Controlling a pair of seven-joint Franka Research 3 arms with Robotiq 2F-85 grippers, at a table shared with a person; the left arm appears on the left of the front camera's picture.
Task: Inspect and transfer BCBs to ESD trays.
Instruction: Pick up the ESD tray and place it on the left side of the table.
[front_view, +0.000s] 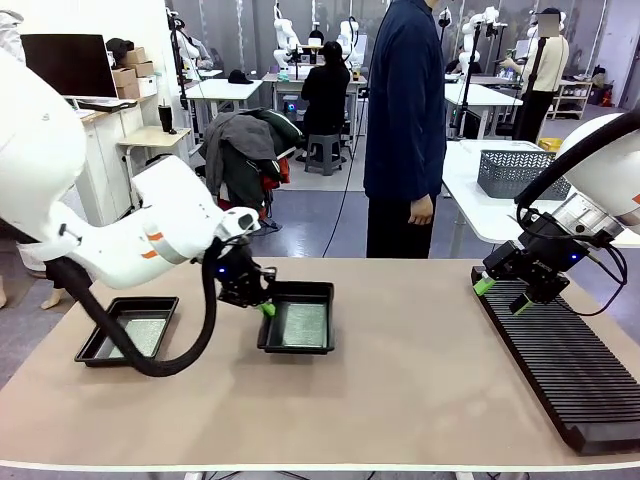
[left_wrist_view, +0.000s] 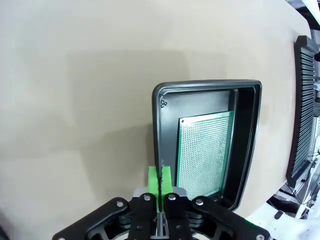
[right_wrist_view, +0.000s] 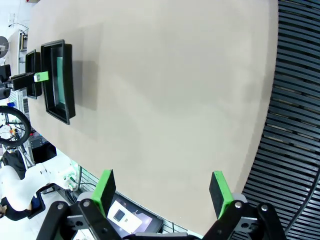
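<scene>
The black slotted rack (front_view: 565, 365) lies nearest at 4 o'clock on the desk (front_view: 400, 390), with the right end effector (front_view: 497, 296) above its far end, fingers apart, holding nothing. At 9 o'clock, two ESD trays (front_view: 298, 318) (front_view: 128, 331) each hold a BCB (left_wrist_view: 205, 150) (front_view: 143, 337). The left end effector (left_wrist_view: 159, 179), pads together, grips the middle tray's left rim. A person (front_view: 404, 120) stands at 12 o'clock

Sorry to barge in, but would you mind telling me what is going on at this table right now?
Each of the two black ESD trays, the left tray and the middle tray, holds a green BCB. The left gripper is shut on the middle tray's rim, holding it. The right gripper hangs open over the slotted rack. A person stands at the far side.
</scene>
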